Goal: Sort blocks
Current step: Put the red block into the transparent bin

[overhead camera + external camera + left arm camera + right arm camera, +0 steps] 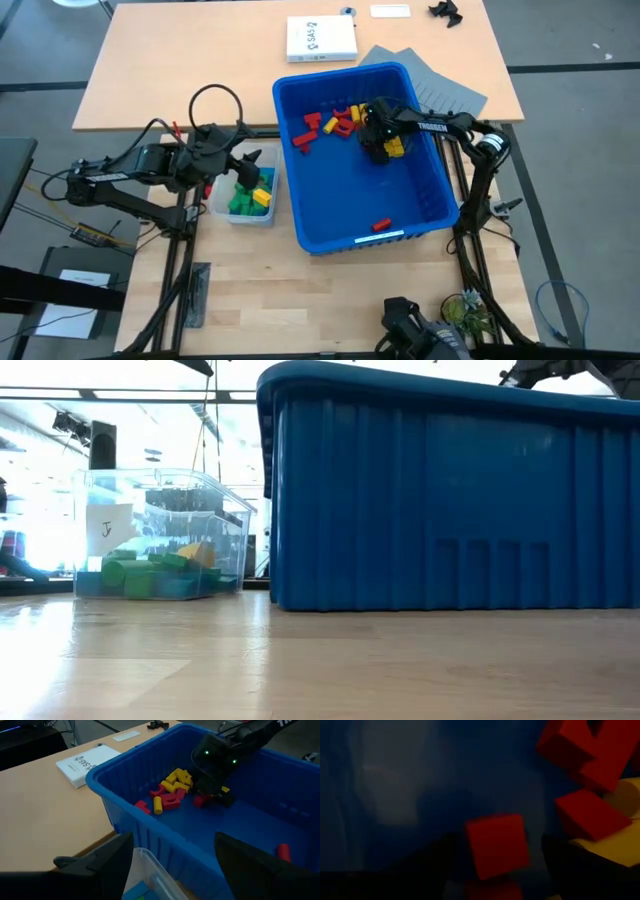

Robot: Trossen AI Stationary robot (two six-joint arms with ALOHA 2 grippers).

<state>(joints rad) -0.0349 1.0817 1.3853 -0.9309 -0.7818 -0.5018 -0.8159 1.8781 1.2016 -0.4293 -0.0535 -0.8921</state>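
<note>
The right gripper (378, 135) is down inside the blue bin (425, 215), near its far wall, with its fingers spread wide and nothing clamped between them. In the right wrist view a red block (497, 845) sits directly ahead in the gap between the two fingers; whether either finger touches it I cannot tell. It looks roughly cube-shaped, so no long axis matters for the grip. More red and yellow blocks (335, 122) lie in a loose pile just beside the gripper, toward the bin's far left corner, close enough that the fingers could catch a neighbour. A lone red block (380, 225) lies well apart near the bin's front wall. The right arm is plainly the nearer one to all of these. The left gripper (240, 160) hovers over the far end of the small clear tub (222, 208), just left of the bin, its fingers apart and empty. Green, blue and yellow blocks (250, 195) already lie in that tub.
</note>
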